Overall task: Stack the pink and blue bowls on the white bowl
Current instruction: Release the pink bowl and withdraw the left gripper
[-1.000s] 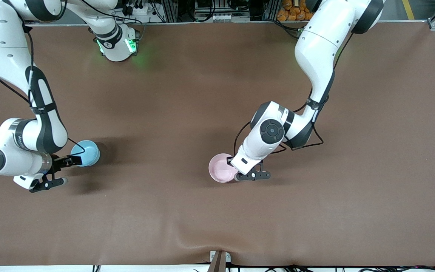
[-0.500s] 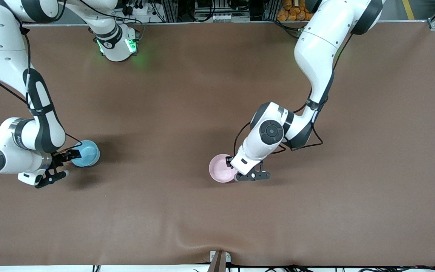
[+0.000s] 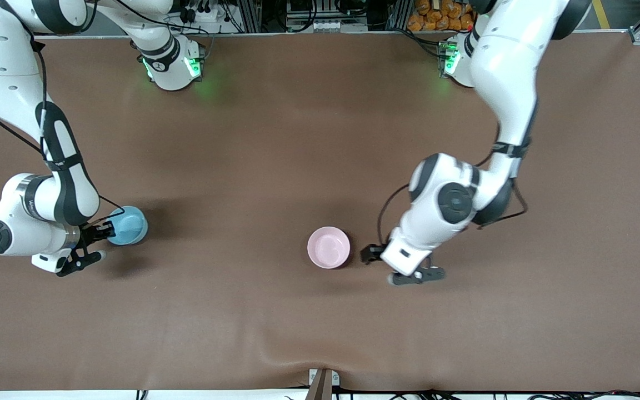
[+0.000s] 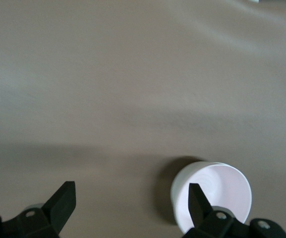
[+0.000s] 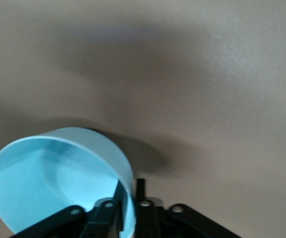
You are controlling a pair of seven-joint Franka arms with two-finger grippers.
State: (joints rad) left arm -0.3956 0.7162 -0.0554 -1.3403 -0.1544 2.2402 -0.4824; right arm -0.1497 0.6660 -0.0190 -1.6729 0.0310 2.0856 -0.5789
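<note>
The pink bowl stands upright on the brown table, near the middle. It looks very pale in the left wrist view. My left gripper is open and empty, raised beside the pink bowl toward the left arm's end; in its wrist view the jaws stand wide apart. The light blue bowl is at the right arm's end. My right gripper is shut on its rim, one finger inside the bowl and one outside. No separate white bowl shows in any view.
The brown table cover has a raised wrinkle near its front edge. The two arm bases stand along the table's robot edge.
My left gripper has let go of the pink bowl and moved away toward the left arm's end. The pink bowl stayed put. My right gripper stays at the blue bowl's rim.
</note>
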